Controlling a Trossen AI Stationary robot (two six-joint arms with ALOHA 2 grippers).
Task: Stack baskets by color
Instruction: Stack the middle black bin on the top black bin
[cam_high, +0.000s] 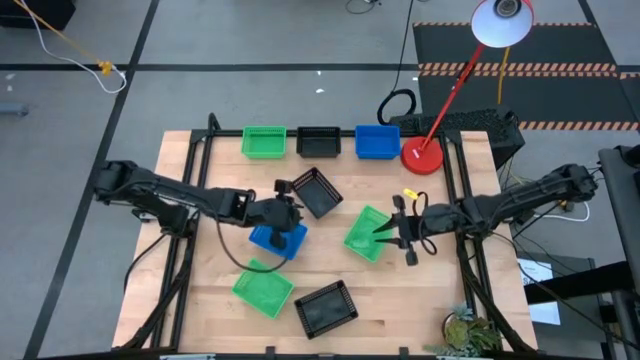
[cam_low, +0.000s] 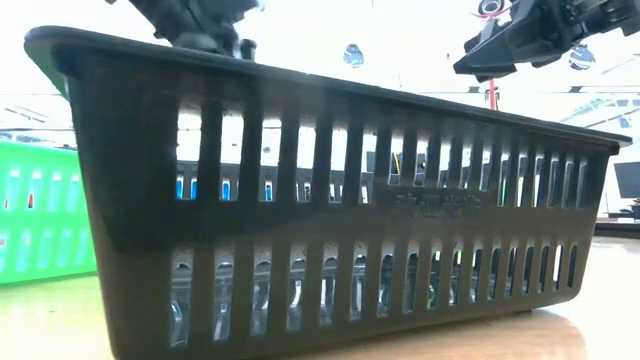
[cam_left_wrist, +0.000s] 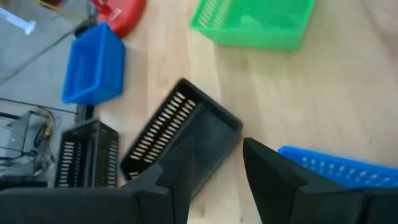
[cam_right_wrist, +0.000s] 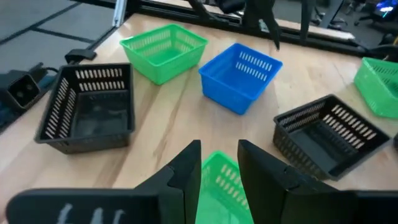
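Three baskets stand in a row along the table's far edge: green, black, blue. Mid-table, each set askew, are a black basket, a blue one and a green one. Near the front edge sit another green basket and another black one. My left gripper hangs open over the gap between the mid-table black basket and the blue one. My right gripper is open above the mid-table green basket, which shows through the gap between its fingers.
The red round lamp base stands at the far right by the blue basket, its arm slanting up to a white lamp head. In the low view the near black basket fills most of the picture. Bare wood lies near the front right.
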